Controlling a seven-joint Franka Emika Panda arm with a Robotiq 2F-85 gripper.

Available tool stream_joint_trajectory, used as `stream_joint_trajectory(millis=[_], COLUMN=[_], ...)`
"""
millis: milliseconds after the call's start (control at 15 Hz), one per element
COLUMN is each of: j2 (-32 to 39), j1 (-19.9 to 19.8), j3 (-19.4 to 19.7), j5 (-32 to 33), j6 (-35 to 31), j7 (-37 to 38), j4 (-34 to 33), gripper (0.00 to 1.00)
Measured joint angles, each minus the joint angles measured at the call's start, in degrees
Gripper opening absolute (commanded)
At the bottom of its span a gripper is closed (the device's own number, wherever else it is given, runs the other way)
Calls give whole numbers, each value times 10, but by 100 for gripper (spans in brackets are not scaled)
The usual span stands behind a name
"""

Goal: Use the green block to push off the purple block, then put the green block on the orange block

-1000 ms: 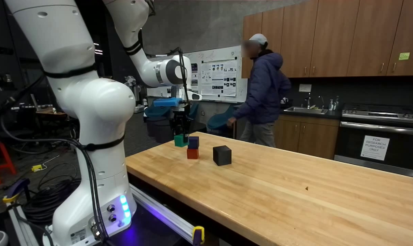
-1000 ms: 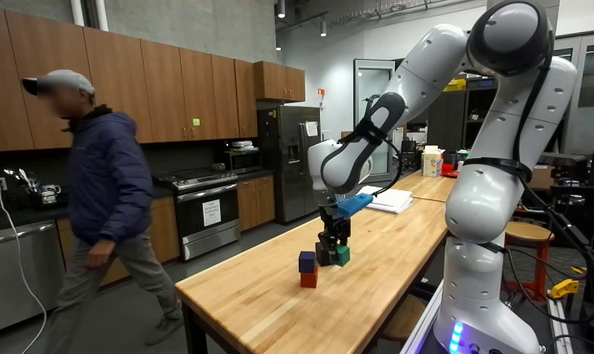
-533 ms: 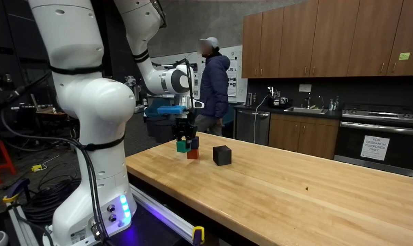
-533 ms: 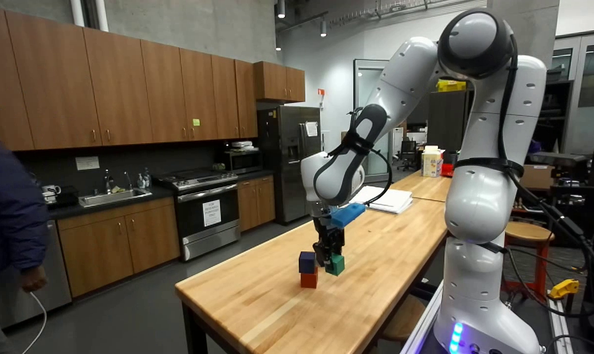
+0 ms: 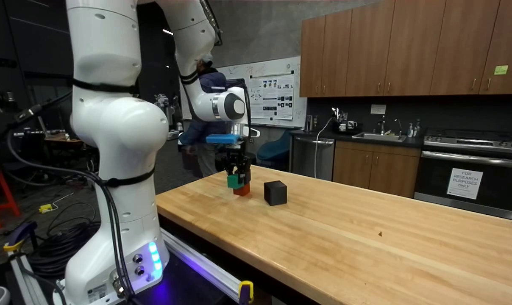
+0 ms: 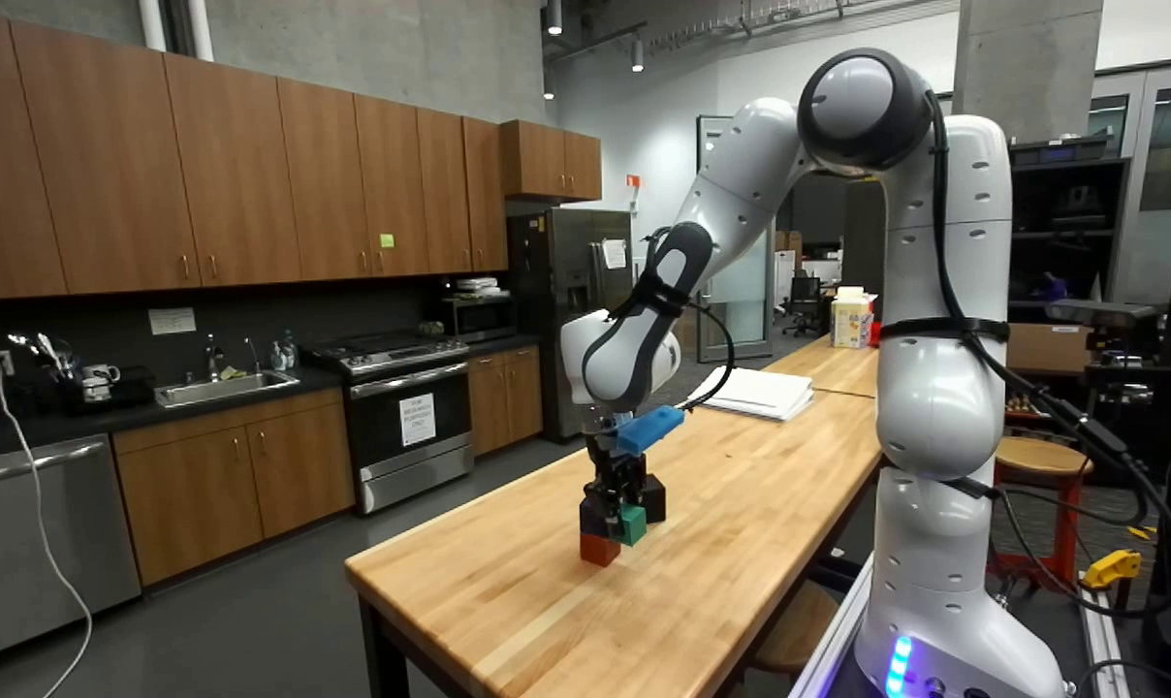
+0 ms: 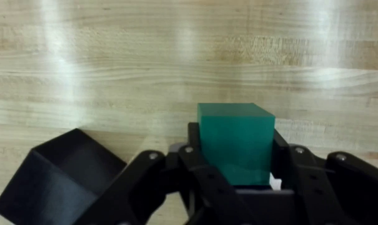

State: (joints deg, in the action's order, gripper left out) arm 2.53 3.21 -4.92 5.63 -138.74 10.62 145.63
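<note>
Wooden table [image 5: 349, 241] beneath, jaws grip the green cube [image 7: 236, 147]; the dark-purple cube [image 6: 589, 522] beside them still tops the reddish-orange cube [image 6: 600, 551]; push-off, stacking remain.

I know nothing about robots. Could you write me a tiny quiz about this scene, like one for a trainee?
1. Pick one: what is the gripper holding? (a) a ball (b) the green block (c) a pen
2. True or false: the purple block sits on the orange block.
3. Short answer: which cube stands on the table apart from the coloured blocks?

Key: 1. (b). 2. True, though the gripper partly hides the purple block. 3. The black cube.
</note>
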Motion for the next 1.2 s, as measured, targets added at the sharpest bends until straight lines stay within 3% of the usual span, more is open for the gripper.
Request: stream_joint_trajectory(millis=[533, 1200], j2=[90, 97], j1=[17, 22], j3=[0, 0], j5=[5, 5], j6=[18, 67], j7=[0, -2], j4=[-122, -178], gripper=[24, 24])
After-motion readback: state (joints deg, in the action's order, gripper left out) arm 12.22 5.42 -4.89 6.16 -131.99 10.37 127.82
